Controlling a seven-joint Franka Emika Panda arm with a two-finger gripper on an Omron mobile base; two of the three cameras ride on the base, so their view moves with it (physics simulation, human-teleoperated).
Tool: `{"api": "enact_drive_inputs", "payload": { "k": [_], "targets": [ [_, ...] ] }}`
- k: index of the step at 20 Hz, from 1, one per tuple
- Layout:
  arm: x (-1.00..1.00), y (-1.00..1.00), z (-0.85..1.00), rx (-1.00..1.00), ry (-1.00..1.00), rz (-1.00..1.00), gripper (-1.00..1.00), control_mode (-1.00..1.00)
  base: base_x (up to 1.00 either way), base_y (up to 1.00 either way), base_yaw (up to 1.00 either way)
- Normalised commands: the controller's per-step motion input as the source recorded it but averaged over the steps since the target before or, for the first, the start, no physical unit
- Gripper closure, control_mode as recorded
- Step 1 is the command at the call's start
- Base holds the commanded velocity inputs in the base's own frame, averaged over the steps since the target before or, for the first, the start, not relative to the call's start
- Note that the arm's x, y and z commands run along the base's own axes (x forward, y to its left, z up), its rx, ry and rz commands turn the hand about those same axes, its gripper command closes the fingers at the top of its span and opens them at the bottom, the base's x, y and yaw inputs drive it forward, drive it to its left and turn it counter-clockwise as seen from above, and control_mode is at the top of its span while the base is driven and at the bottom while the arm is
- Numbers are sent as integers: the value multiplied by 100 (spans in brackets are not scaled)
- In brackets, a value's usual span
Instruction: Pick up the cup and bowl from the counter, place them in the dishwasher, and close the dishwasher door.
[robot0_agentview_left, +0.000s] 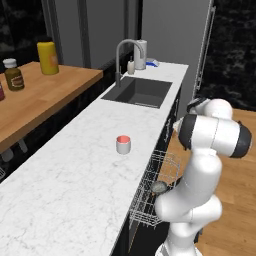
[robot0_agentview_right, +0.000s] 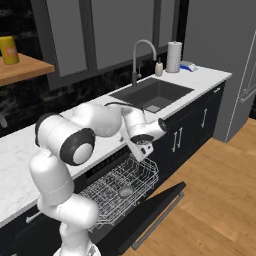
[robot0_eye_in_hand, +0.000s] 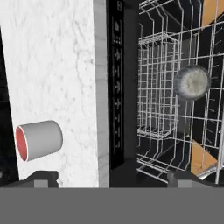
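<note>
Over on the left, the cup (robot0_agentview_left: 123, 144) stood upright and alone on the counter (robot0_agentview_left: 70, 180), well short of the front edge, red inside showing. Moving right, the counter dropped away to the open dishwasher (robot0_agentview_right: 107, 187), its white rack (robot0_agentview_right: 122, 185) pulled out, and there sat the bowl (robot0_agentview_right: 125, 190), already resting in the wires. Above the rack, just off the counter's edge, hung the gripper (robot0_agentview_right: 144, 149), fingers parted wide and carrying nothing; the hand view had the two tips spread far apart, cup to one side, bowl (robot0_eye_in_hand: 192, 82) to the other. Further right and low, the dishwasher door (robot0_agentview_right: 145, 212) hung partly open, slanting up and outward over the wooden floor. By the look of it, the bowl was done and the cup was next. The risk was in the reach back: a low swing over the counter lip could clip the cup and tip it, and it would roll. A grasp too near its rim could let the smooth wall slip. The extended rack would also block the door from closing unless it was pushed in first.
</note>
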Motion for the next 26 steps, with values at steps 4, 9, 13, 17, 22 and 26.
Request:
{"api": "enact_drive_inputs", "payload": {
  "k": [4,9,13,17,22,26],
  "targets": [
    [27,87,44,-2,4,11,-100,-100,0,0,0],
    [17,81,38,-15,30,6,-100,-100,0,0,0],
    [0,39,63,-14,33,6,-100,-100,0,0,0],
    [0,46,9,-9,22,8,-100,-100,0,0,0],
    [2,57,-33,-4,7,3,-100,-100,0,0,0],
    [15,43,-12,-11,0,0,-100,-100,0,0,0]
  ]
}}
